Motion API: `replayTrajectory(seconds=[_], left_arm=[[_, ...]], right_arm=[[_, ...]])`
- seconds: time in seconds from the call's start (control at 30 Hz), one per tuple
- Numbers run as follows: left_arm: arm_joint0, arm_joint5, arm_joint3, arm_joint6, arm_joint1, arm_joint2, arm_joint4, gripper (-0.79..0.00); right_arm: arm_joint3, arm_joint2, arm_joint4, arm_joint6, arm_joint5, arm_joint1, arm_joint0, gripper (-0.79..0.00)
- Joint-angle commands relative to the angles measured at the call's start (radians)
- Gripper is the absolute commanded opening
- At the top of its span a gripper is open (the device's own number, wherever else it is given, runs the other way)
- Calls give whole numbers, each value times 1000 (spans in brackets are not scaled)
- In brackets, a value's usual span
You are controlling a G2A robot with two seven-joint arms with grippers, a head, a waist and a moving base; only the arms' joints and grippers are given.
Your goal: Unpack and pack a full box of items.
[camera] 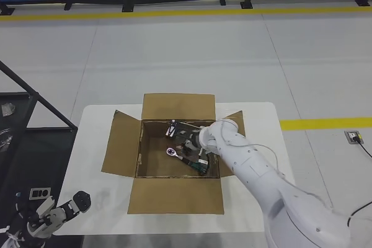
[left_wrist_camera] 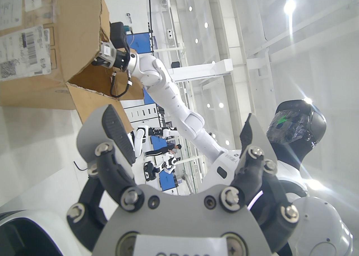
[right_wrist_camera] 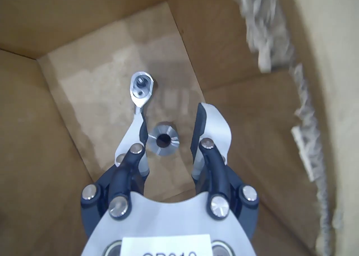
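Observation:
An open cardboard box (camera: 150,158) stands on the white table (camera: 260,124). My right gripper (right_wrist_camera: 171,117) is down inside it, open, well above the box floor (right_wrist_camera: 92,78). A small round metal socket (right_wrist_camera: 163,141) lies on the floor below its fingers, touching neither that I can see. Beyond one fingertip lies the head of a ratchet wrench (right_wrist_camera: 142,89), its handle hidden behind that finger. From above, the wrench (camera: 185,158) lies beside the right gripper (camera: 189,146). My left gripper (left_wrist_camera: 179,117) is open and holds nothing, low off the table's near left corner (camera: 80,201).
The box's four flaps (camera: 177,195) are folded outward over the table. A dark frame and black mat (camera: 25,136) stand left of the table. In the left wrist view the box's labelled outer wall (left_wrist_camera: 56,30) rises nearby, with my right arm (left_wrist_camera: 157,72) reaching over it.

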Motion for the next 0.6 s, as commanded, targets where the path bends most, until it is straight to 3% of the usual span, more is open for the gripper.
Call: replayTrajectory(seconds=[0.0,0.13,0.23,0.43,0.53,0.57], left_arm=[[0,0,0,0,0,0,0,0],[-4,12,-7,65,-2,0,39,0],[-12,-17,-9,175,-6,10,146,0],[-40,-29,-13,283,-13,55,267,0],[-64,-77,-4,371,-17,67,352,0],[-70,-90,-6,392,-19,73,382,0]], right_arm=[[-6,1,-17,-69,-64,10,5,-400],[-27,8,-58,-231,-146,38,6,-394],[-72,10,-110,-359,-192,68,5,-372],[-237,25,-244,-544,-226,147,-11,-197],[-386,53,-314,-600,-256,207,-39,0],[-415,61,-327,-604,-260,220,-47,0]])
